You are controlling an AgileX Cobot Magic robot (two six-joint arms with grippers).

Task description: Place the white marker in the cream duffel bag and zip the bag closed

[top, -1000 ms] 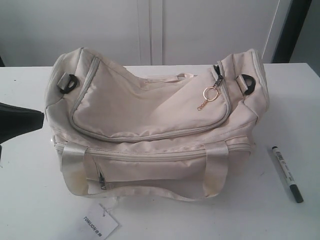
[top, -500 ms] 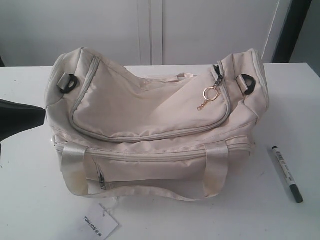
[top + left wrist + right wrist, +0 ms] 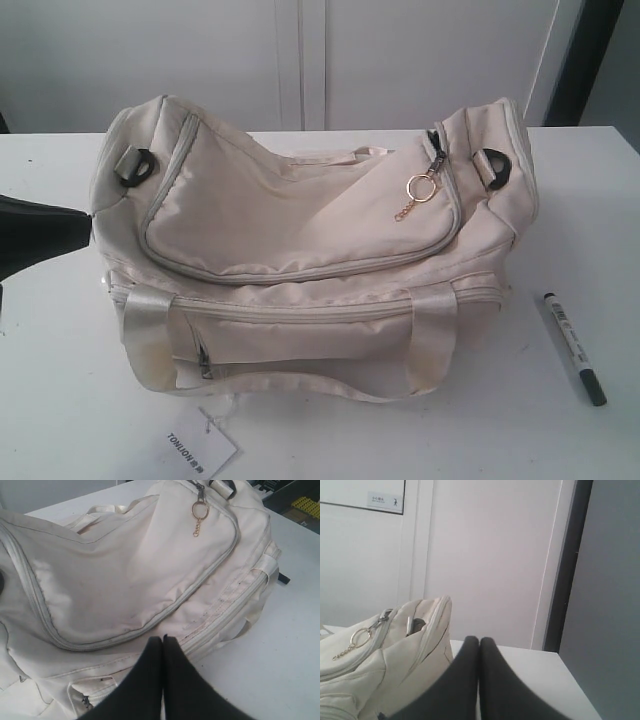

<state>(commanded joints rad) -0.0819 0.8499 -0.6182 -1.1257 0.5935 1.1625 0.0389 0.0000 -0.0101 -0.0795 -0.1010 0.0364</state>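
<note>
A: How do our grippers stand?

B: Our left gripper [image 3: 162, 641] has its fingers pressed together and holds nothing. Its tip is just beside the left end of the bag [image 3: 300, 250]. Our right gripper [image 3: 479, 641] is also together and empty, close to the bag's right end.

A: Where is the marker from them?

B: The marker [image 3: 575, 348] lies flat on the worktop [image 3: 60, 400], near the bag's right end but apart from it. The whole bag is between it and our left gripper. The right wrist camera shows just the marker's far end, so we only judge that our right arm is the nearer one.

A: How does it point?

B: Its long axis runs from the far side to the near side, a little slanted, with the bigger dark end toward the near edge. The ring pull [image 3: 423, 187] sits at the bag's right end. The zipper looks shut, so we think it must open first.
</note>
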